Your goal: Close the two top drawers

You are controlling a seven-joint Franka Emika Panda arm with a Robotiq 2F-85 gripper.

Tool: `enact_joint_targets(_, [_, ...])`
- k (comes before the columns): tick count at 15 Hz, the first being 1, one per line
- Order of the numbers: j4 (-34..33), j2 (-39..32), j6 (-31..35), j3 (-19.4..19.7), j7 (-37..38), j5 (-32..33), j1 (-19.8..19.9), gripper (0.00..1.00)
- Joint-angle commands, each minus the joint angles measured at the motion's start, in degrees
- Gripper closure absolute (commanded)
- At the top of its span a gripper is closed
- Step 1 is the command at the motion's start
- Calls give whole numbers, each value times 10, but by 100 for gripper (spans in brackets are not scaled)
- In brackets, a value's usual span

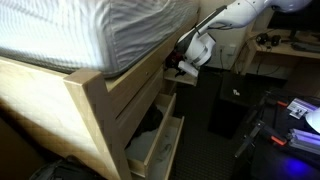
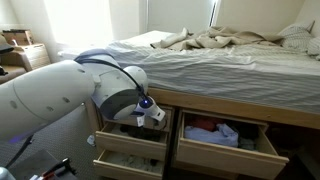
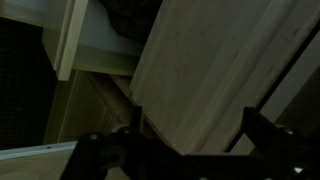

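Observation:
Pale wood drawers are set under the bed. The narrower top drawer (image 2: 128,143) is shut, behind my gripper (image 2: 152,116); it also shows in an exterior view (image 1: 168,82). The wider top drawer (image 2: 228,152) stands open to its right, with blue and red cloth inside. My gripper (image 1: 183,64) is at the top drawer's front edge. In the wrist view its fingers (image 3: 192,135) are spread apart, and a flat pale wood panel (image 3: 200,70) fills the space between and beyond them. Whether they touch it I cannot tell.
A deeper lower drawer (image 1: 152,150) with dark cloth stands open beneath; it also shows in an exterior view (image 2: 125,167). The mattress (image 1: 90,30) sits inside the frame. A desk (image 1: 285,50) and a dark box (image 1: 228,110) stand beyond, on the dark floor.

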State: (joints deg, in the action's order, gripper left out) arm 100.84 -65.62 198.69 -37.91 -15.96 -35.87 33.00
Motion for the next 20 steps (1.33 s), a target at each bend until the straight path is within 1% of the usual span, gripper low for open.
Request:
enact_joint_targets(1, [19, 16, -9, 37, 113, 92, -13, 0])
enact_joint_targets(2, [19, 16, -9, 37, 113, 92, -13, 0])
enact_joint_targets(3, [50, 65, -16, 88, 139, 65, -43, 0])
enact_joint_targets(4, [79, 104, -32, 132, 186, 61, -64, 0])
enact_joint_targets(5, [108, 136, -31, 144, 128, -30, -75, 0])
enact_joint_targets(6, [134, 159, -38, 173, 135, -57, -94, 0])
enact_joint_targets(7, [166, 187, -51, 193, 120, -101, -108, 0])
enact_joint_targets(9, [220, 248, -108, 248, 112, -172, -155, 0])
enact_joint_targets(10, [251, 280, -146, 277, 117, -192, -179, 0])
enact_joint_targets(11, [283, 313, -185, 323, 131, -206, -219, 0])
enact_joint_targets(12, [314, 342, -210, 377, 144, -215, -267, 0])
enact_joint_targets(13, [346, 365, -217, 419, 173, -198, -301, 0])
enact_joint_targets(14, [379, 390, -213, 465, 200, -181, -340, 0])
enact_joint_targets(15, [413, 409, -179, 511, 226, -169, -378, 0])
enact_joint_targets(16, [442, 427, -149, 547, 233, -164, -403, 0])
enact_joint_targets(17, [463, 443, -117, 570, 222, -173, -410, 0])
enact_joint_targets(18, [485, 455, -88, 602, 215, -177, -425, 0])
enact_joint_targets(20, [514, 476, -23, 646, 188, -186, -417, 0])
